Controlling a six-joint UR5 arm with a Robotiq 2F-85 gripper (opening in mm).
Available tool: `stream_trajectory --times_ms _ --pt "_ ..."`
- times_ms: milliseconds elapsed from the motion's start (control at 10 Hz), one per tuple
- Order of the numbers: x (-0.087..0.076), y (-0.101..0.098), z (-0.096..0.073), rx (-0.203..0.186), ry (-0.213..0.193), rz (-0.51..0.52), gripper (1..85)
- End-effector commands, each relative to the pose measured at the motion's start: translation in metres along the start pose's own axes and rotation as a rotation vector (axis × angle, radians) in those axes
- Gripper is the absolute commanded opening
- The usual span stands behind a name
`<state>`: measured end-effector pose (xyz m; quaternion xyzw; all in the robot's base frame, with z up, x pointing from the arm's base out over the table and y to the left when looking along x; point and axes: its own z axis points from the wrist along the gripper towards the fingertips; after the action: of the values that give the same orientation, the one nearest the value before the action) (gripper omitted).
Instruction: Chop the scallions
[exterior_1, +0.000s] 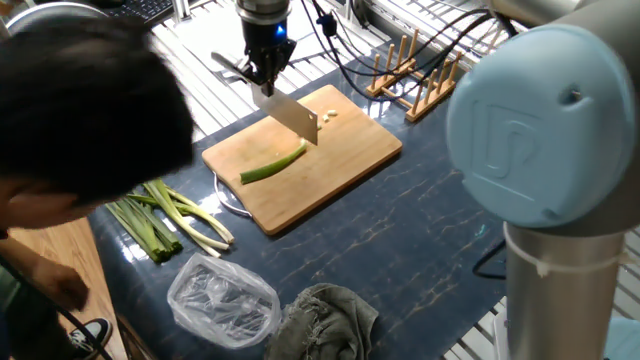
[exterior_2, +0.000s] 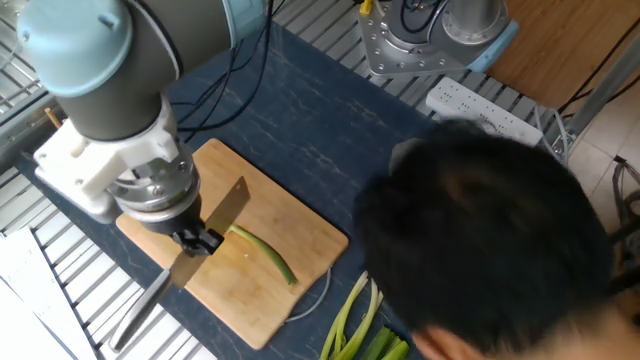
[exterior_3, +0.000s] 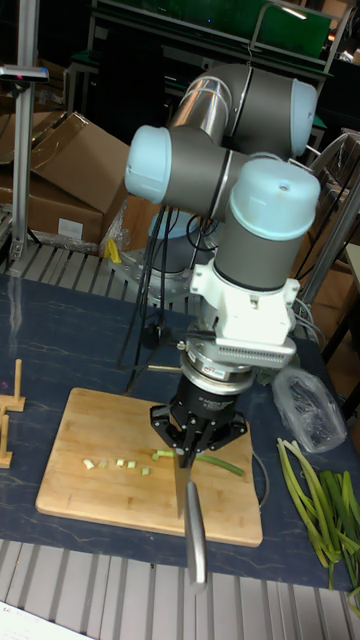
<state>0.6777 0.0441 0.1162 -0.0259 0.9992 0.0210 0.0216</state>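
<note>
The gripper (exterior_1: 263, 72) is clamped on the blade of a cleaver (exterior_1: 296, 117), its fingers pressed against the sides near the spine so the blade hangs edge-down over the wooden cutting board (exterior_1: 345, 160). In the tall fixed view the handle projects toward the camera and the blade (exterior_3: 181, 484) stands upright, held above the board near the pale end of one scallion stalk (exterior_3: 212, 463). That stalk (exterior_1: 273, 164) lies alone across the board, crosswise to the blade, evidently so each stroke takes a short section off its end. Small cut pieces (exterior_3: 118, 463) sit in a row beside the blade, on the side away from the stalk, consistent with cutting progressing along it. Uncut scallions (exterior_1: 165, 216) lie bunched on the dark table (exterior_1: 400, 250) near the board, within reach as reserve stock. A person's head (exterior_2: 480, 250) blocks part of both fixed views.
</note>
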Motion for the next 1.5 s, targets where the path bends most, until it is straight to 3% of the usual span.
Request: stream_trajectory --times_ms 0,400,800,1000,1200,1400 --pt "0.014 0.001 0.003 -0.021 -0.036 0.057 1.3" --pt "0.024 -0.004 0.025 -0.020 -0.082 0.082 1.3" --pt "0.042 -0.008 0.022 0.013 -0.036 0.080 1.3" --pt "0.037 -0.009 0.017 0.045 0.005 0.070 1.3" --pt "0.030 -0.006 0.016 0.033 -0.013 0.051 1.3" --pt "0.036 -0.010 0.016 0.049 0.011 0.018 1.3"
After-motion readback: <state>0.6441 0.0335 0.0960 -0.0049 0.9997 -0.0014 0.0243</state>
